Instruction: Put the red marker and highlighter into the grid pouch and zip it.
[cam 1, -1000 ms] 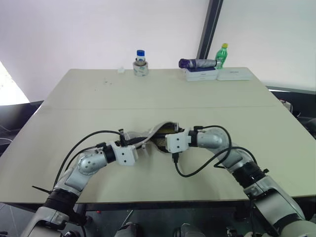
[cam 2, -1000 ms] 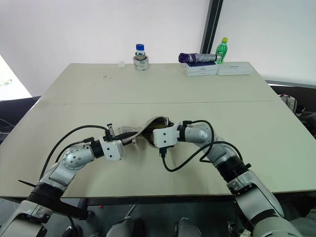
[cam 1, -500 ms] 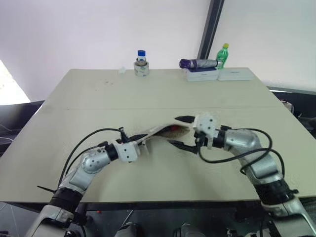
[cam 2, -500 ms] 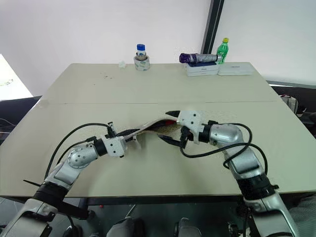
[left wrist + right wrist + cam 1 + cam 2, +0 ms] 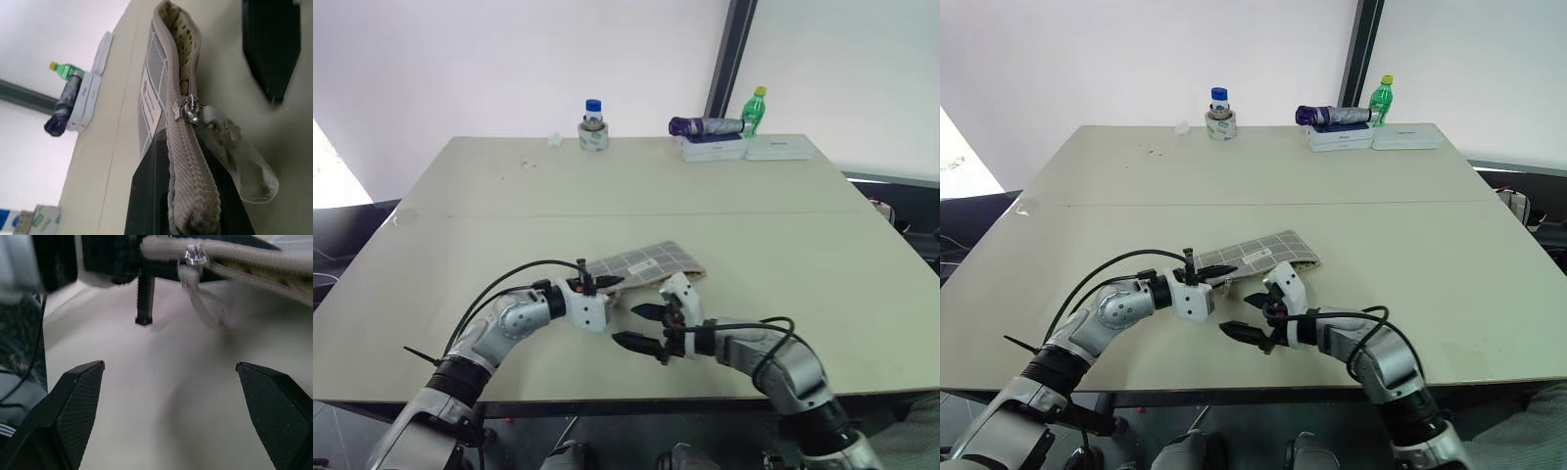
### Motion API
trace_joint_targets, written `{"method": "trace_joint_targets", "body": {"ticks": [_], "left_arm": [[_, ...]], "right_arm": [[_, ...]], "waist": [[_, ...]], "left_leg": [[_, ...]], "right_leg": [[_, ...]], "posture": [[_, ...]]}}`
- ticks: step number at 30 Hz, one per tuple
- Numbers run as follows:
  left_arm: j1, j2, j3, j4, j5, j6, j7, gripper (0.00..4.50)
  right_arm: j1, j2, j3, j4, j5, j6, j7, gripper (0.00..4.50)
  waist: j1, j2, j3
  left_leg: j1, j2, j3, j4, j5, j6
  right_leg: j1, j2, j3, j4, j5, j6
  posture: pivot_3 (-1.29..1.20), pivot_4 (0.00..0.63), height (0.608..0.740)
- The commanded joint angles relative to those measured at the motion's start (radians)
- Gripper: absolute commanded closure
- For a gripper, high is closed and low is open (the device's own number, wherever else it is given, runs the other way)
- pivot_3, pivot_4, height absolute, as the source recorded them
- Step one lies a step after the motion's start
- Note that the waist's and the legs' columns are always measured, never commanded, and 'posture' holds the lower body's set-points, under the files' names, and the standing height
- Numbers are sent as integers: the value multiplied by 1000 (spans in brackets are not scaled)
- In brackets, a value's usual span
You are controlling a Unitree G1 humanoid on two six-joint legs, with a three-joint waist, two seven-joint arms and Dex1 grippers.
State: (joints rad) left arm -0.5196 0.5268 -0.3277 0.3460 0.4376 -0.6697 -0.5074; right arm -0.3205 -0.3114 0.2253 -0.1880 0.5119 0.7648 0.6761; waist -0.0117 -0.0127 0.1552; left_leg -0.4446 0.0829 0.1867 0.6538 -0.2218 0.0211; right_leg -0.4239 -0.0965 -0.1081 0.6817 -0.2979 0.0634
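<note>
- The flat grey fabric grid pouch (image 5: 644,262) with white lines lies on the beige table (image 5: 509,206), around its middle.
- The left gripper (image 5: 605,284) has its jaws clenched on the pouch's zip end.
- The right gripper (image 5: 641,327) hovers just beside the pouch, jaws spread wide and empty.
- The metal zip pull (image 5: 190,108) sits partway along, and the mouth beyond it gapes.
</note>
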Motion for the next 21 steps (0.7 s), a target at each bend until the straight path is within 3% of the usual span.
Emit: {"method": "trace_joint_targets", "body": {"ticks": [1, 16, 19, 21], "left_arm": [[-24, 4, 1, -28, -1, -19, 9, 4500], [-38, 9, 7, -65, -11, 6, -5, 4500], [-41, 8, 4, -65, -10, 6, -3, 4500], [-42, 7, 4, -64, -10, 9, -3, 4500]], "right_arm": [[-29, 37, 9, 4, -31, -41, -28, 45], [-59, 158, -26, 64, -59, -122, -88, 45], [-78, 179, -22, 104, -70, -140, -84, 797], [-82, 178, -16, 116, -84, -148, -81, 1874]], "waist": [[0, 0, 0], [-2, 0, 0], [-3, 0, 0], [-3, 0, 0]], "left_leg": [[0, 0, 0, 0, 0, 0], [0, 0, 0, 0, 0, 0], [0, 0, 0, 0, 0, 0], [0, 0, 0, 0, 0, 0]], "right_leg": [[0, 0, 0, 0, 0, 0], [0, 0, 0, 0, 0, 0], [0, 0, 0, 0, 0, 0], [0, 0, 0, 0, 0, 0]], "posture": [[0, 150, 740], [0, 150, 740], [0, 150, 740], [0, 150, 740]]}}
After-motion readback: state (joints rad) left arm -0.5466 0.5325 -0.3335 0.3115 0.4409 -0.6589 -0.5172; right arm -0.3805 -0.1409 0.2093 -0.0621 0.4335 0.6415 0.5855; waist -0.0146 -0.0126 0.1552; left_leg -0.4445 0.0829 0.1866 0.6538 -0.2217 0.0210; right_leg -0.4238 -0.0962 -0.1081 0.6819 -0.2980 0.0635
